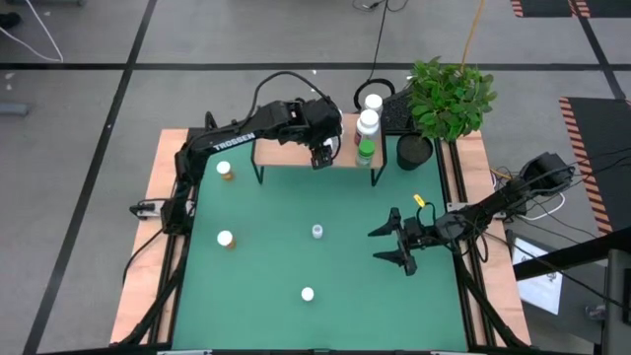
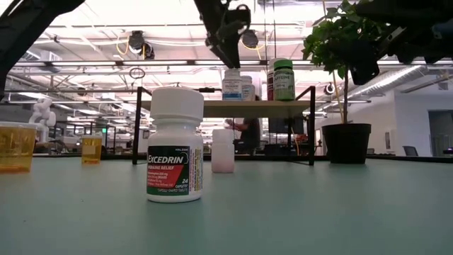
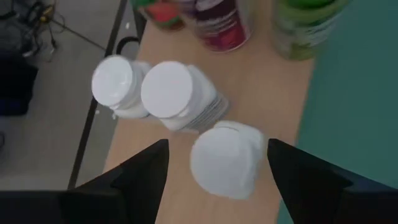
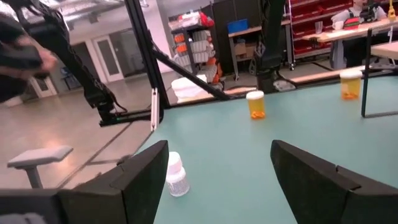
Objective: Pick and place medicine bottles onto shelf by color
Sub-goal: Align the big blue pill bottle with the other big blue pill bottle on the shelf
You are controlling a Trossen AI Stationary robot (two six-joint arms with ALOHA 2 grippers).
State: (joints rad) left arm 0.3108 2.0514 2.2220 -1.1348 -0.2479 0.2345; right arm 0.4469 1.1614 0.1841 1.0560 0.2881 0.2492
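Green matting covers the bench (image 1: 296, 247), framed by pale wooden strips, with a grey tiled floor around it. At the far edge stands the shelf (image 1: 286, 155), a light-wood board on thin black metal legs. Several bottles sit on its right end: a green one with a green cap (image 1: 366, 150), a white-capped one behind it (image 1: 368, 122) and another at the rear (image 1: 373, 102). The low view shows a blue-labelled bottle (image 2: 231, 84) and a green-capped bottle (image 2: 284, 79) on the board, partly overlapping others that are hard to separate. The left hand (image 1: 321, 156) hangs over the middle of the shelf, its two dark fingers spread wide with a rounded white cap (image 3: 225, 158) between them but not pinched; just beside it stand two more white-capped bottles (image 3: 169, 96), touching each other. Loose on the mat are an orange bottle near the far left corner (image 1: 226, 171), another orange one along the left side (image 1: 226, 239), a small pale bottle at the centre (image 1: 317, 231) and a white bottle towards the near edge (image 1: 308, 294), which the low view shows with a red and green label. A leafy plant in a black pot (image 1: 415, 151) stands at the far right corner. The right hand (image 1: 397, 243) waits over the right side of the mat, fingers spread and empty.
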